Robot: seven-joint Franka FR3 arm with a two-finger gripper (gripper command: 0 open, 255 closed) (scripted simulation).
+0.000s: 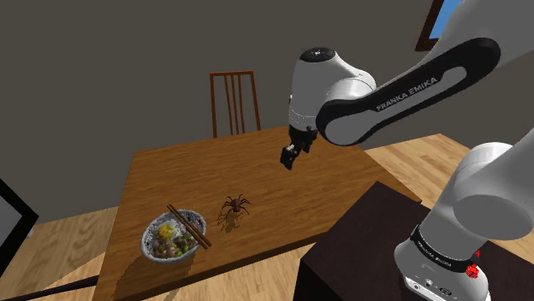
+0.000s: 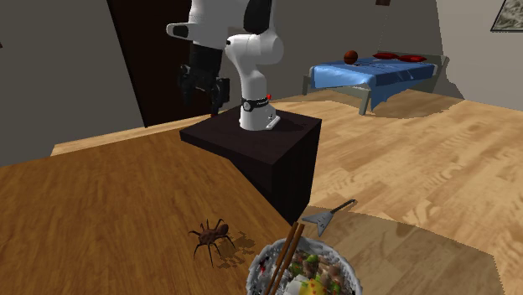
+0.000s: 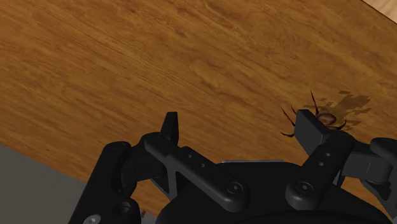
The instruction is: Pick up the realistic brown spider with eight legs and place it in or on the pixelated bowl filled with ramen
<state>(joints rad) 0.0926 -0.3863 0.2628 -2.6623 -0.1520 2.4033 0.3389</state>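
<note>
Your gripper [image 1: 291, 157] hangs in the air above the wooden table [image 1: 197, 167], and its jaws stand wide apart with nothing between them. In the wrist view the two black fingers [image 3: 170, 127] show bare wood in the gap.

The brown spider [image 1: 235, 205] sits on the tabletop on its spread legs, near the table's front edge. In the shoulder view you find it below the gripper and to its left, well apart from it. In the wrist view the spider [image 3: 327, 119] lies just past one fingertip, which partly hides it, and its shadow falls on the wood beside it.

The bowl [image 1: 152, 253] of noodles stands on the table near the spider, to the shoulder view's left of it, and the two do not touch. A pair of chopsticks [image 1: 189, 226] rests across the bowl's rim.

In the second exterior view, the spider [image 2: 211, 237] is to the left of the bowl [image 2: 252, 276], with the dark stand [image 2: 251, 142] behind them. A wooden chair [image 1: 233, 101] stands at the table's far side.
</note>
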